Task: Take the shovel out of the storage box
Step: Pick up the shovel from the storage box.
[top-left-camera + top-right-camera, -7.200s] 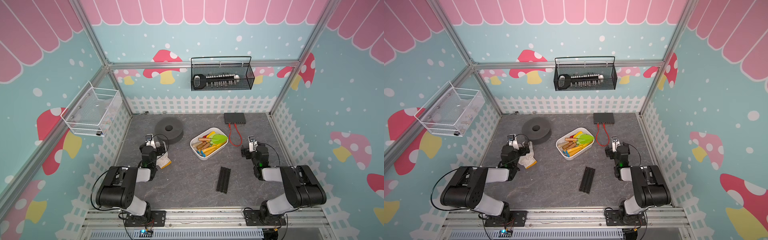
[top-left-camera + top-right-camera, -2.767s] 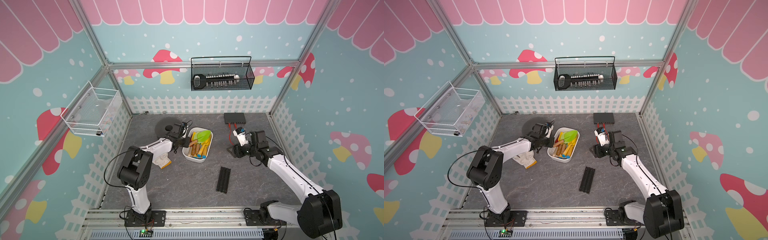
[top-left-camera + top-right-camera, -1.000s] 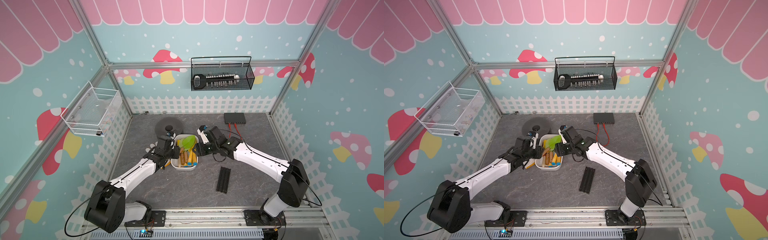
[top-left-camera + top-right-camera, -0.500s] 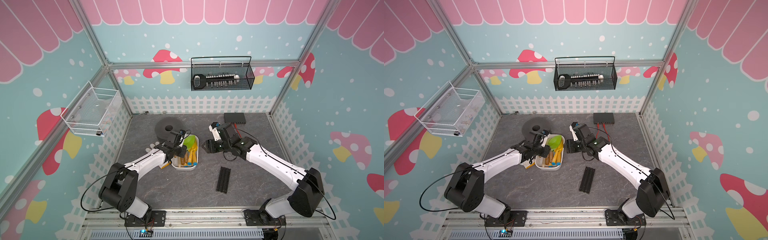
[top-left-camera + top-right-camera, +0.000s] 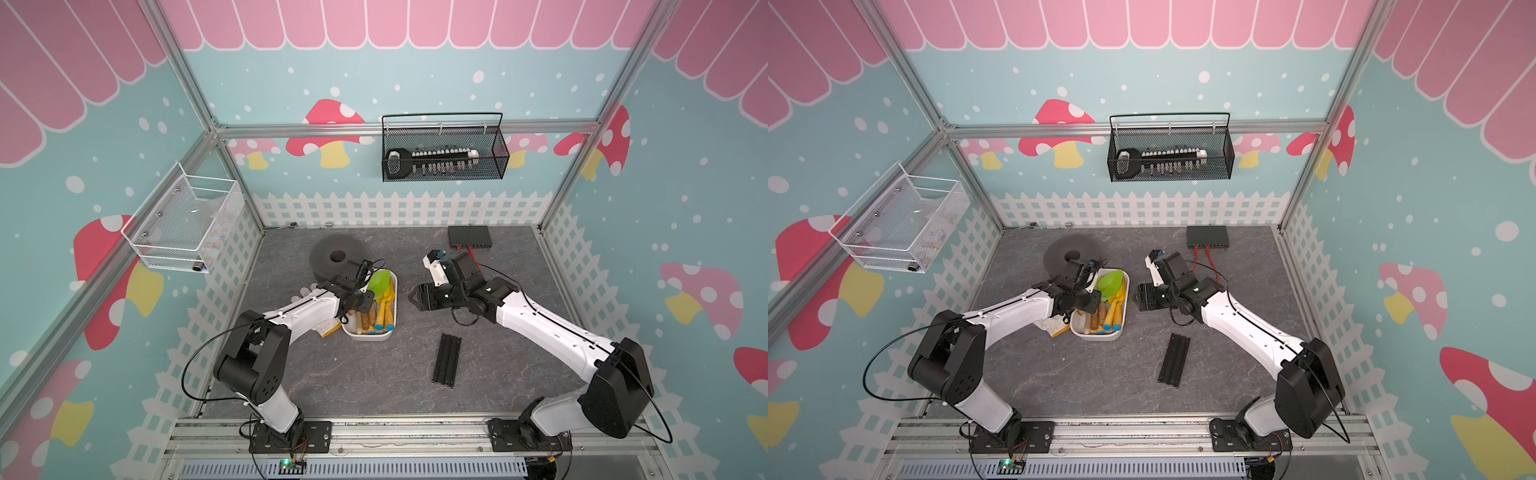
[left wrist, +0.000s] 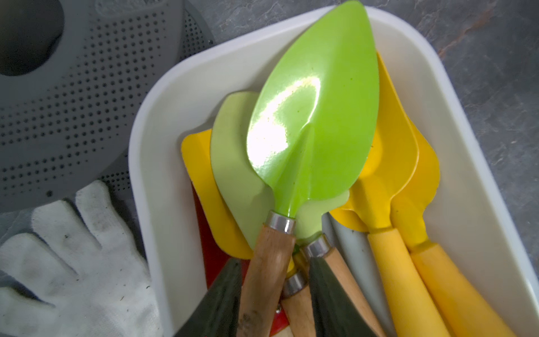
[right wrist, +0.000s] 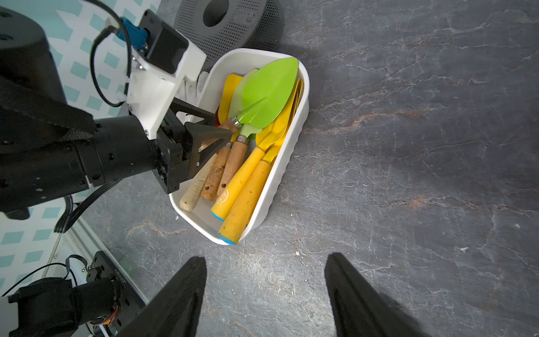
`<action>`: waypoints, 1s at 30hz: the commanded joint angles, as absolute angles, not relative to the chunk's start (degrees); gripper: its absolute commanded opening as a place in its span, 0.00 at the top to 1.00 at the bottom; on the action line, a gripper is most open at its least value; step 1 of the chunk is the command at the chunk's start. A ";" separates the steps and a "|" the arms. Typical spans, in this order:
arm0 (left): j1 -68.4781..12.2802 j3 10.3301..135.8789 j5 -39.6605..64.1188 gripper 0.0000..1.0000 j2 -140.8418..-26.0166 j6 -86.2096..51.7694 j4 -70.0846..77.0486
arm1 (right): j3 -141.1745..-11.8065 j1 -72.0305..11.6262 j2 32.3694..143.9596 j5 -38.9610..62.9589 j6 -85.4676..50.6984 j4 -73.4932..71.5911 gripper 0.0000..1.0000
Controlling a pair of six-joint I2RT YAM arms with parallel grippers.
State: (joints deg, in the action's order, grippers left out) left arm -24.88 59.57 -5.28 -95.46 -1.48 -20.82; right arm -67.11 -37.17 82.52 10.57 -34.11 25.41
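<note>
No readable text. Round stamp on yellow shovel handle (image 7: 233, 186): illegible. White printed code on black arm base (image 7: 108, 272): too small to read.

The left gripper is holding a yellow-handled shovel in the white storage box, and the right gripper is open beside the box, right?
Not quite: the left gripper is part open around the wooden handle of the green shovel, not a yellow-handled one, as the left wrist view shows. It is in the storage box, and the right gripper is open beside the box.
</note>
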 commanded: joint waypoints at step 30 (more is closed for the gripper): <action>-24.96 67.95 -11.02 0.71 -105.48 -4.15 -30.32 | -63.72 -35.14 79.41 12.83 -33.29 22.90 0.30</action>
